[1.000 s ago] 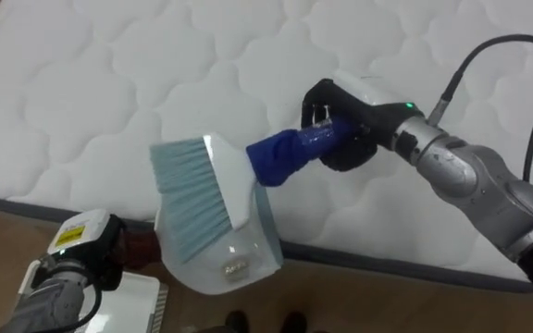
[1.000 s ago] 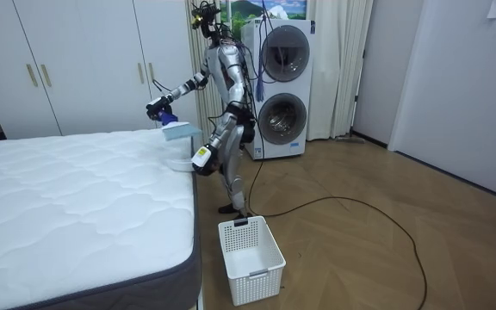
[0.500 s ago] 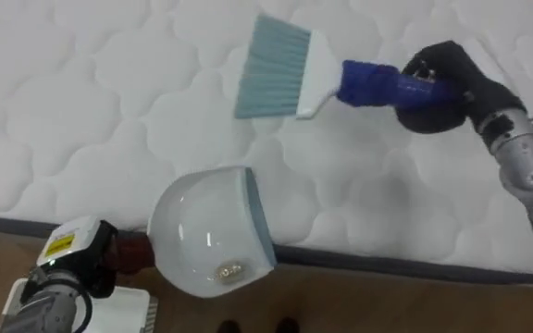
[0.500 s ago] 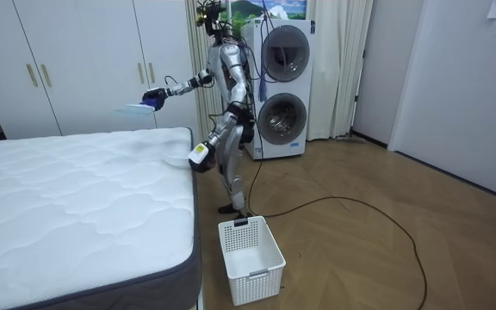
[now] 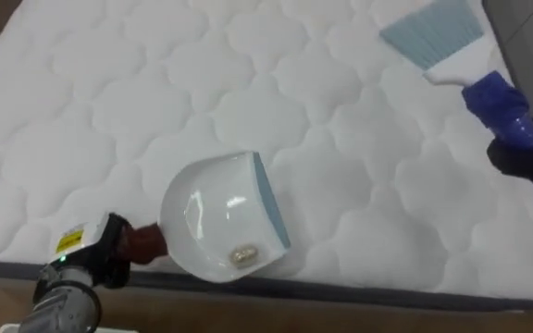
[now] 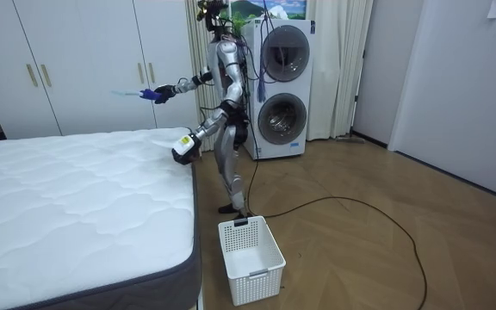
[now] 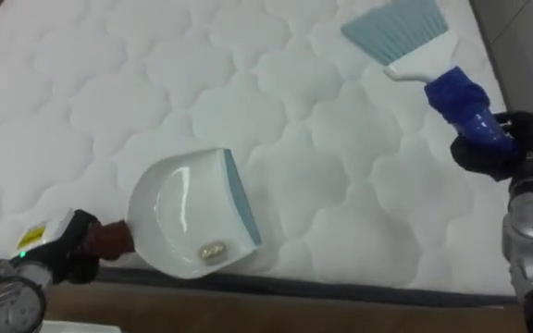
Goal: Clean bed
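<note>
One brush (image 5: 438, 37), one dustpan (image 5: 218, 217), one mattress (image 5: 109, 92).
Our right hand (image 5: 526, 157) clasps the brush above the mattress; our left hand (image 5: 100, 254) clasps the dustpan at its near edge.

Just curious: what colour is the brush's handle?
The brush handle is blue, clearest in the right eye view.

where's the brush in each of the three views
Left eye view: brush at upper right, over the mattress, in the right hand.
Right eye view: upper right too, nearer the middle.
Room view: raised over the mattress, to the room view's left of the robot.
Shared landmark: the quilted mattress; the left hand holds the dustpan at its edge.
</note>
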Available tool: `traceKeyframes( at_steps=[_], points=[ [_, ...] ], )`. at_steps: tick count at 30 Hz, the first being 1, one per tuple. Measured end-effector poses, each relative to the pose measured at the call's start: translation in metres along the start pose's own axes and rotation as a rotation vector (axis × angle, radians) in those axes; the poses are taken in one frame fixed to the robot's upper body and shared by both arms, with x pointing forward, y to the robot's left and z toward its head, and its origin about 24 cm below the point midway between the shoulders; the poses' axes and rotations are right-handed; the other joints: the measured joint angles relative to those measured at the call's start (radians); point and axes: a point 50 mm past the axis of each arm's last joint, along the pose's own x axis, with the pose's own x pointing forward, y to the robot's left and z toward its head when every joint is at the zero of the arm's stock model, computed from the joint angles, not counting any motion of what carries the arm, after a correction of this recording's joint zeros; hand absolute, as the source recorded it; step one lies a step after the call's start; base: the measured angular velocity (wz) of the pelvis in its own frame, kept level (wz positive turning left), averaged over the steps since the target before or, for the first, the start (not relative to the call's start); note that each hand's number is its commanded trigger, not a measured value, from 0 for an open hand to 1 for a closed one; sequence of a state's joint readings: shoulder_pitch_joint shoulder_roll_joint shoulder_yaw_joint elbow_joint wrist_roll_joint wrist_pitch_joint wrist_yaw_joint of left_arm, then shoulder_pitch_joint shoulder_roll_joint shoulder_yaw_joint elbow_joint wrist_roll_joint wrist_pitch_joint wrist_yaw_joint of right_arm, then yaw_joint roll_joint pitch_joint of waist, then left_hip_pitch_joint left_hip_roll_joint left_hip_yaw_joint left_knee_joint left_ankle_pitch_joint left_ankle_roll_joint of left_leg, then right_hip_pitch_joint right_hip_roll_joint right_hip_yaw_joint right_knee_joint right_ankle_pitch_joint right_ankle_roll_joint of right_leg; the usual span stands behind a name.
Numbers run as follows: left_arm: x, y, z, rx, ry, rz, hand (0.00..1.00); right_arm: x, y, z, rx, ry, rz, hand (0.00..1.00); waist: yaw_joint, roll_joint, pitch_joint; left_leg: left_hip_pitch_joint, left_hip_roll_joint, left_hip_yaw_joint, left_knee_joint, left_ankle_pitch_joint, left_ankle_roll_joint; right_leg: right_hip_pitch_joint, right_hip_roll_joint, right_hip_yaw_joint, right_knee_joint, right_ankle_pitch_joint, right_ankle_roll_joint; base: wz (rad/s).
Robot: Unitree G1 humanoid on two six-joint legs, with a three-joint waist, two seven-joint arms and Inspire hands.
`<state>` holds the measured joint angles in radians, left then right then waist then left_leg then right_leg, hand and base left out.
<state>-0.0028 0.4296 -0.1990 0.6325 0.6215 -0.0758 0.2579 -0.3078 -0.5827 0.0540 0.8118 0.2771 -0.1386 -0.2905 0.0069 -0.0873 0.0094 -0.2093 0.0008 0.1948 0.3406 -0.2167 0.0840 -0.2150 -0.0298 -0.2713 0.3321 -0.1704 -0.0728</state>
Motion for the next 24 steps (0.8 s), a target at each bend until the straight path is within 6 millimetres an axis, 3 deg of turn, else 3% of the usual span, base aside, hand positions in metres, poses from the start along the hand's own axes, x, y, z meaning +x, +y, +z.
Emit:
traceKeyframes(
  at_steps=[1,4,10,17,24],
  points=[
    [-0.002,-0.002,0.002,-0.008,-0.007,-0.001,1.0,0.0,0.0,0.0,-0.001,0.005,-0.008,0.0,0.0,0.001,-0.0009,0.017,0.0,0.002,-0.011,0.0,-0.001,0.017,0.002,0.001,-0.012,0.0,0.0,0.0],
    [-0.006,-0.007,0.005,-0.023,-0.006,-0.005,1.0,0.0,-0.001,0.004,0.009,-0.008,-0.036,0.0,-0.002,0.007,-0.0044,0.048,-0.001,0.002,-0.035,0.002,-0.003,0.05,0.008,-0.001,-0.039,0.003,0.004,0.0],
    [-0.011,-0.013,0.004,-0.042,0.009,-0.02,1.0,0.0,0.0,0.01,0.056,-0.029,-0.053,0.0,-0.002,0.03,-0.019,0.113,-0.004,-0.004,-0.084,0.004,-0.008,0.114,0.015,-0.002,-0.076,0.007,0.009,0.01],
    [-0.016,-0.003,-0.005,-0.089,0.044,0.032,1.0,-0.011,0.005,0.018,0.071,-0.097,-0.006,0.0,0.004,0.031,-0.019,0.156,-0.006,-0.008,-0.098,0.008,-0.012,0.159,0.018,-0.003,-0.099,0.007,0.009,0.0],
    [-0.022,0.002,-0.005,-0.129,0.041,0.061,1.0,-0.019,0.018,0.038,0.12,-0.19,0.045,0.0,0.003,0.035,-0.0162,0.205,-0.009,-0.01,-0.124,0.008,-0.012,0.202,0.02,-0.003,-0.113,0.008,0.013,0.0]
  ],
)
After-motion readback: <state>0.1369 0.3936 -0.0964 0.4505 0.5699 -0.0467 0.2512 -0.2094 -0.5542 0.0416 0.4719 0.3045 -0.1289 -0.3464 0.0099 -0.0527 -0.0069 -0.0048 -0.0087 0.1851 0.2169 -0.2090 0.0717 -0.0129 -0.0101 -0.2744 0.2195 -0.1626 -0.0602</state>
